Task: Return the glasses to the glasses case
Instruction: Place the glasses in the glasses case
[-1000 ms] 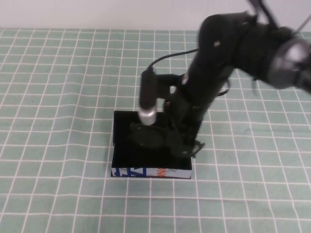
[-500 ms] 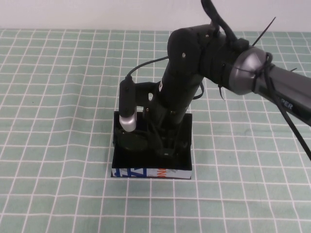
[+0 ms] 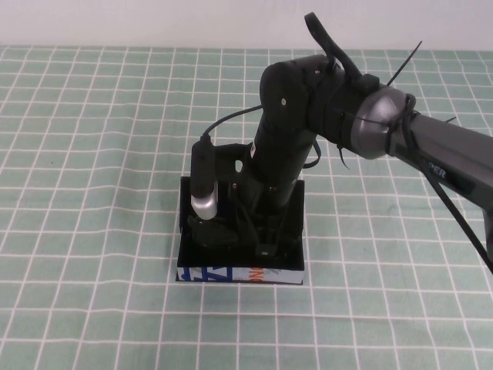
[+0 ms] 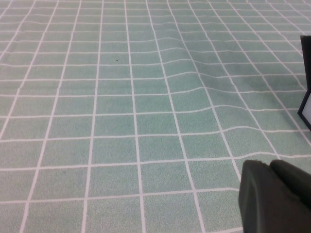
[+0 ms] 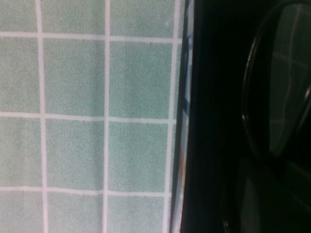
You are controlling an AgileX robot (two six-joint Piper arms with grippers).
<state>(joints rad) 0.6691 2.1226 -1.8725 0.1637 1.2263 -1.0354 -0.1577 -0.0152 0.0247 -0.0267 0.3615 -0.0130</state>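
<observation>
The glasses case lies open in the middle of the table, its white printed front wall towards me. My right gripper reaches down into the case and is shut on the glasses, which sit low inside it, mostly hidden by the arm. The right wrist view shows one greyish lens of the glasses over the black inside, beside the front wall of the case. My left gripper is out of the high view. It hovers shut and empty over the cloth, left of the case's corner.
A green cloth with a white grid covers the table and is slightly wrinkled. The right arm and its cable arch over the case from the back right.
My right arm has swung left and down over the case, bringing the glasses lower into it and towards its left side.
</observation>
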